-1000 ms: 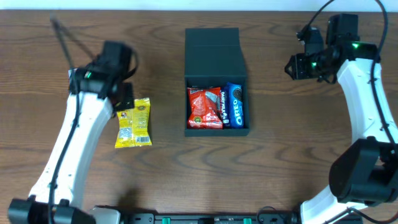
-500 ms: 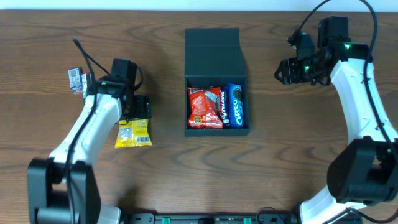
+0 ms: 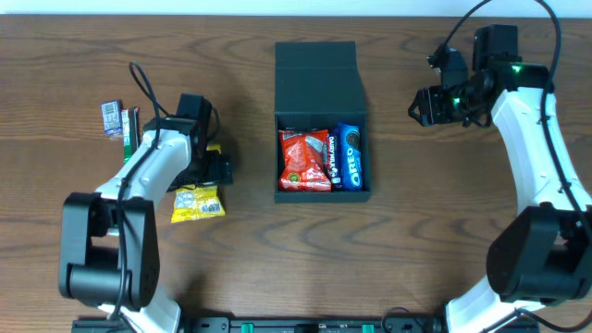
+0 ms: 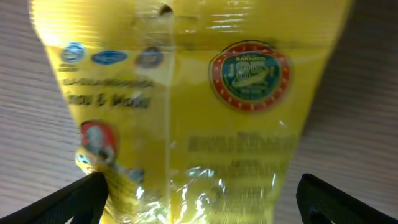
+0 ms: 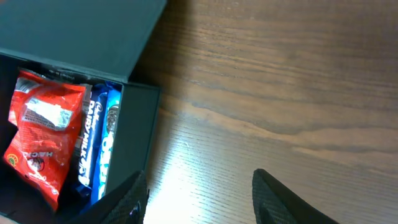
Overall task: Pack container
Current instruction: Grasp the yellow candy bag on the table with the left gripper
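Left tool shifted over yellow packet, jaws wide

A robot lab bench: wooden table flanked by cabled arms

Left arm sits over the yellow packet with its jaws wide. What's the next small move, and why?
Probably lower the left gripper a touch and close on the yellow packet. The wrist view shows its fingers open on either side of the packet, not gripping it. The packet lies outside the container, whose lid is open.
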Robot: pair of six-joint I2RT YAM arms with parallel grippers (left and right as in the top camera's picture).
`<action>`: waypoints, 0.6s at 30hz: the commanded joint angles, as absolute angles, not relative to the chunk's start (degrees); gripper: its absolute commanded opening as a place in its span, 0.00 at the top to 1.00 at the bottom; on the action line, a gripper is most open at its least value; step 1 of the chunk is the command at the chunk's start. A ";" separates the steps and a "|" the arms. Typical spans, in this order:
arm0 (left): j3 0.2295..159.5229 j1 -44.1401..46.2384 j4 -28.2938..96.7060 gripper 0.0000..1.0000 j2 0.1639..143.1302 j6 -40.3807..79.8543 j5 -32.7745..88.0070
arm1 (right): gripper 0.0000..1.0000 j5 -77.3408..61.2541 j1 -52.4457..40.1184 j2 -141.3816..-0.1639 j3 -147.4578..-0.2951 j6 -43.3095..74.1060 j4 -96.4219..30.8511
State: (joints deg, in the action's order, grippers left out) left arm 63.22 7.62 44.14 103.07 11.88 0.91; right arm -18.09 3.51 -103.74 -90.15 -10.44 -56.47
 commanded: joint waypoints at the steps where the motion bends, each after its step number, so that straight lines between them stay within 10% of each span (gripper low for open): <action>1: 62.74 8.01 44.49 0.00 105.49 11.79 1.52 | 0.45 -18.65 2.96 -102.32 -89.82 -10.81 -56.23; 10: 62.74 8.01 44.47 0.53 105.73 11.84 1.50 | 0.45 -18.65 2.96 -102.32 -89.82 -10.81 -55.29; 18: 64.49 8.10 45.80 0.70 105.16 13.50 1.32 | 0.45 -18.65 2.96 -102.32 -89.82 -10.81 -54.81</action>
State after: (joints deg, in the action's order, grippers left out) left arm 63.79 7.70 45.43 104.57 12.32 0.40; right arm -18.09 3.51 -103.74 -90.15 -10.44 -54.98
